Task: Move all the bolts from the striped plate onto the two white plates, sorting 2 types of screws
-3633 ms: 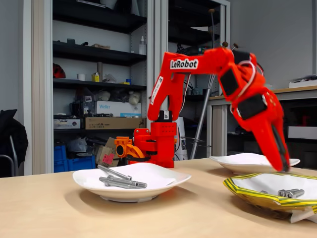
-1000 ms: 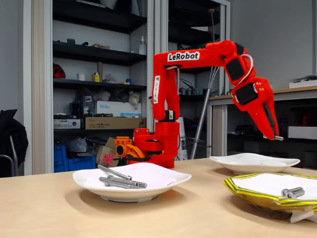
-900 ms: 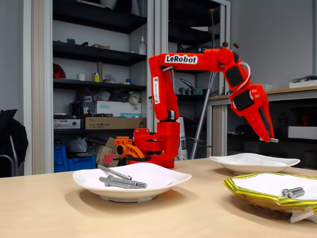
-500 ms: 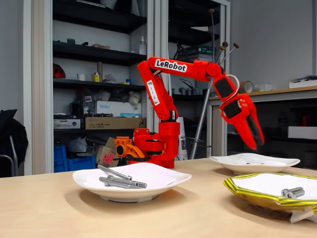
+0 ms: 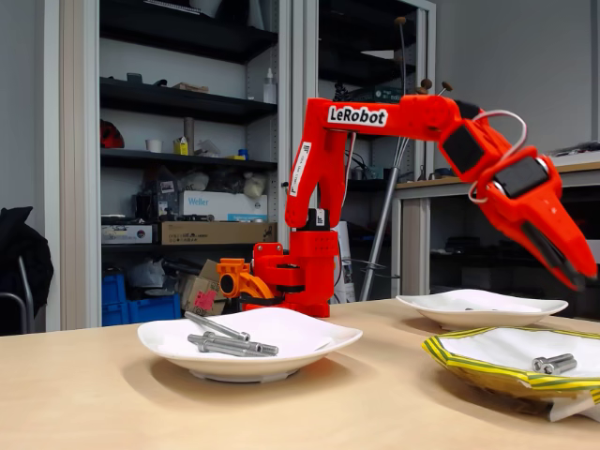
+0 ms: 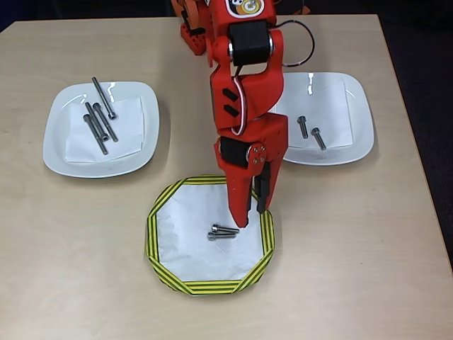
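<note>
Bolts lie sorted by length across three plates on the pale wooden surface [image 6: 396,234], and I am reaching for the ones not yet moved. My hand [image 6: 252,216] hangs above the striped plate [image 6: 157,244], pointing down with its two red fingers slightly parted and nothing between them; in the fixed view it is raised above the plate, not touching it. Two short bolts [image 6: 224,231] rest side by side on the white paper lining that plate, just beside my fingertips in the overhead view, so I judge these are my next pick. In the overhead view the left white plate [image 6: 53,152] carries four long slim bolts [image 6: 99,117], kept together as one type. The right white plate [image 6: 359,131] carries two short stubby bolts [image 6: 311,132], the other type, so the pair below me probably belongs there. White lettering on my upper arm [image 5: 357,116] reads "LeRobot". A box on the shelf behind [image 5: 211,202] reads "Weller". Other shelf labels are too small to read.
</note>
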